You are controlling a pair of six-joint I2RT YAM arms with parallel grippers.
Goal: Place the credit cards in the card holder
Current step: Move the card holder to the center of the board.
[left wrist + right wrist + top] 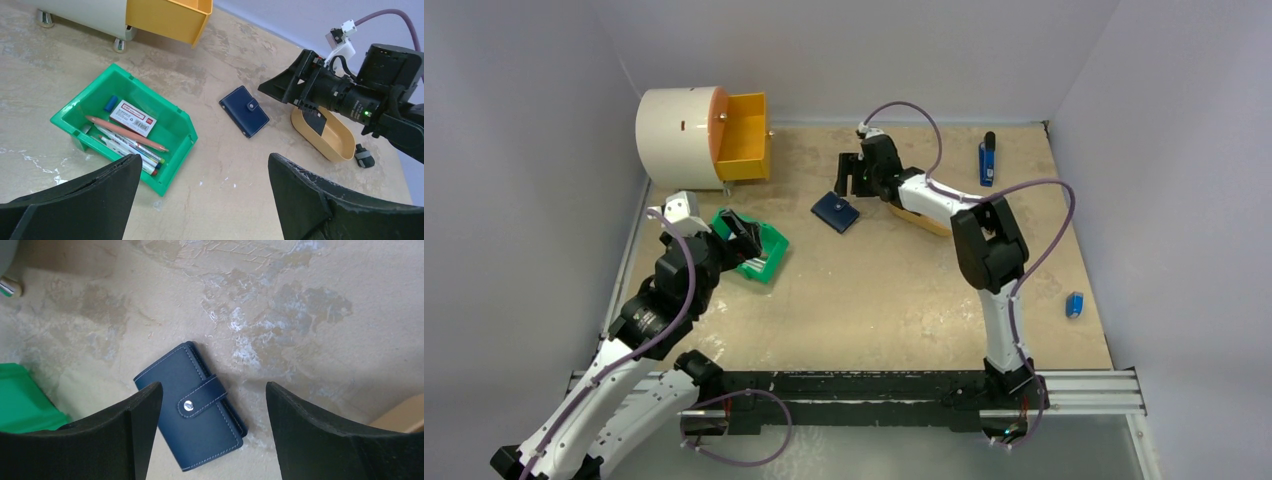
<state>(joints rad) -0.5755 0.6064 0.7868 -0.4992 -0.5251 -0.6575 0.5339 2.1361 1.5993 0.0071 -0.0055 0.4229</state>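
Observation:
The card holder (pixel 836 211) (pixel 244 111) (pixel 192 412), a small navy wallet, lies flat on the table with its snap tab fastened. Above it hangs my right gripper (pixel 849 175) (pixel 214 390), open, its two fingers spread either side of the wallet without touching it. My left gripper (pixel 746 238) (pixel 202 160) is open over the green bin, holding nothing. A dark flat piece (pixel 319 122), possibly a credit card, leans inside the mustard-yellow tray (pixel 332 142); I cannot tell for sure.
The green bin (pixel 764 250) (pixel 75 117) holds pens, a pencil and a small box. A white drum with an open yellow drawer (pixel 744 135) stands at the back left. A blue tool (pixel 987 160) and a small blue item (pixel 1075 304) lie on the right. The tray (pixel 919 218) is under the right arm.

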